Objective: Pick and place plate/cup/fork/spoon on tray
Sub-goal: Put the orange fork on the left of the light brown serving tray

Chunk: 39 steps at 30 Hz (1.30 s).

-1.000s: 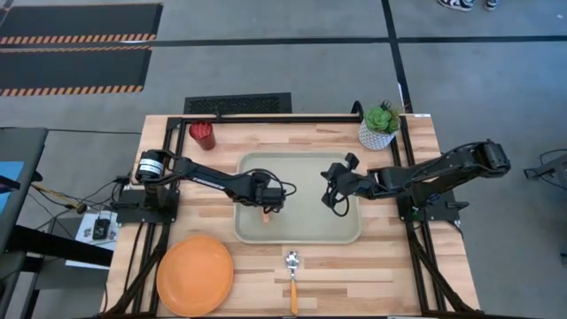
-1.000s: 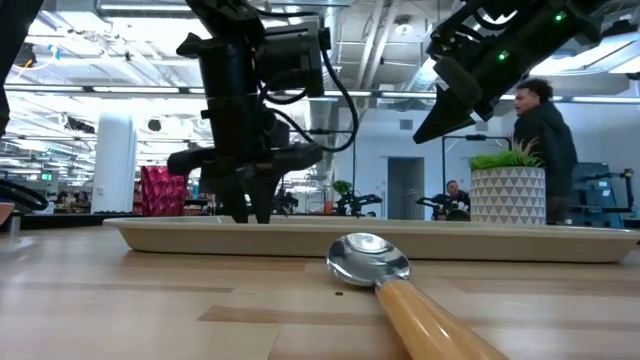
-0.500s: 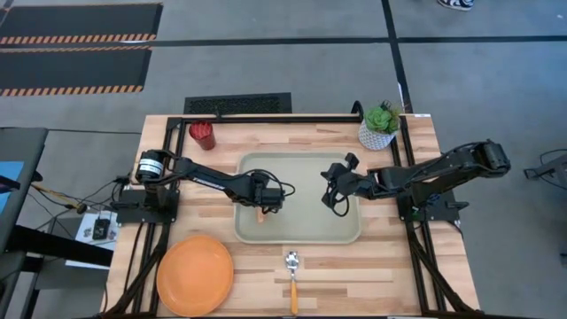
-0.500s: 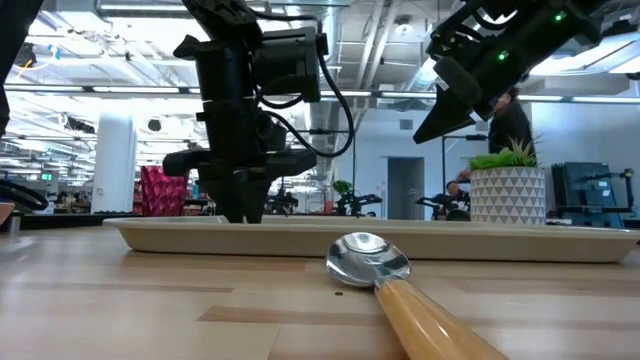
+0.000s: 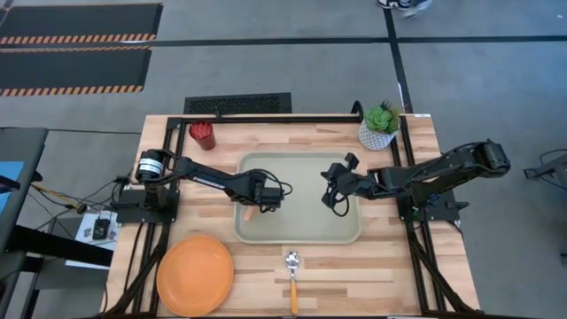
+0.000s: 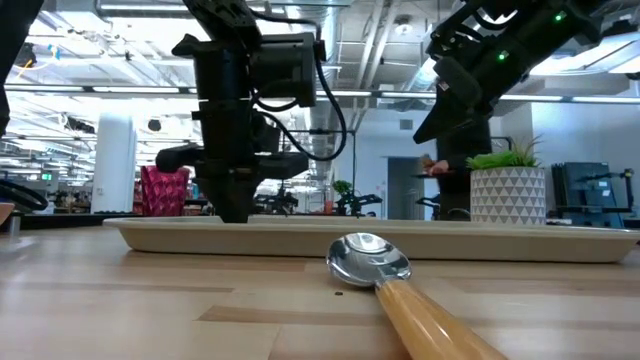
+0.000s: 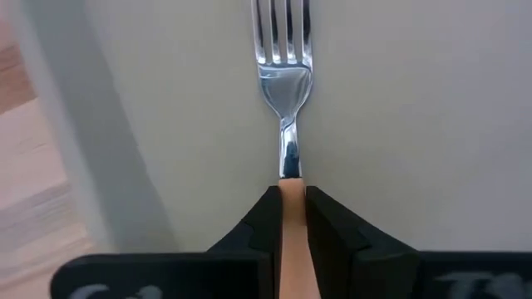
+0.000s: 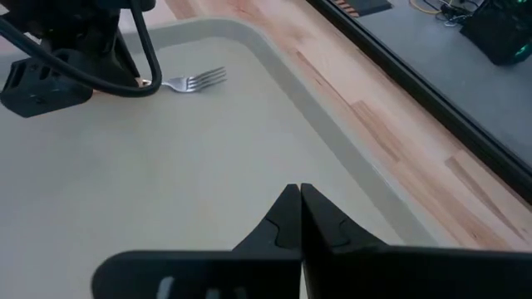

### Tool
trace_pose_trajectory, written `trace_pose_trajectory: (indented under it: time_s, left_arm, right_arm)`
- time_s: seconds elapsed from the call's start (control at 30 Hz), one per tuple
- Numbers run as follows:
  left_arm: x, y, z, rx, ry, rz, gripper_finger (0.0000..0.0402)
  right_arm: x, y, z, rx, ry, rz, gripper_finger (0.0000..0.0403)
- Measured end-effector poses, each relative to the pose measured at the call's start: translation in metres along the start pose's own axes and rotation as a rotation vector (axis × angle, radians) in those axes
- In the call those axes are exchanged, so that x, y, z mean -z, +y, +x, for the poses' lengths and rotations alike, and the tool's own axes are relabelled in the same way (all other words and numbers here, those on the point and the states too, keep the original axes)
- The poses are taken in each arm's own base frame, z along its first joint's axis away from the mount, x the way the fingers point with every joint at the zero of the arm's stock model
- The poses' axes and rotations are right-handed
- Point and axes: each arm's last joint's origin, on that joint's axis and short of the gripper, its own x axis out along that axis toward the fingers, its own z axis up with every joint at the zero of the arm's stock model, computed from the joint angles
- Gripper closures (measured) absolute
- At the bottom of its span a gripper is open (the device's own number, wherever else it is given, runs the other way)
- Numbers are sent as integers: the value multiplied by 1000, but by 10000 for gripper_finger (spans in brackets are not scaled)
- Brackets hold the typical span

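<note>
Even, bright overhead light; shadows on the pale wooden table [image 5: 390,257] soft and short. Low view: ceiling strip lights glare white, room behind hazy, the silver metal round-bowled spoon [image 6: 370,258] carries bright reflections, its orange handle blurring toward the lens. Left wrist view: the silver-tined fork head [image 7: 283,58] gleams, near dark fingers [image 7: 262,228] soft-edged.

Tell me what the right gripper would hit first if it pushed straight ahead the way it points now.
Most likely the tray floor: the shut right gripper tilts down over bare tray surface. The fork and left gripper lie off to one side, though depth is uncertain.
</note>
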Motion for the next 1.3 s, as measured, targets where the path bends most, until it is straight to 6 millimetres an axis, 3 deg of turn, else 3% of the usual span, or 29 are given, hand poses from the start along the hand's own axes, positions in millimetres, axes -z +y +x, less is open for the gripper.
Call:
trace_pose_trajectory:
  time_s: [0.43, 1.3]
  left_arm:
    - [-9, 7, 3, -30, 46, -126, 376]
    - [-4, 15, 3, -118, 101, -284, 373]
  right_arm:
    - [0, 0, 0, 0, 0, -6, 394]
    - [-1, 4, -2, -25, -16, -43, 394]
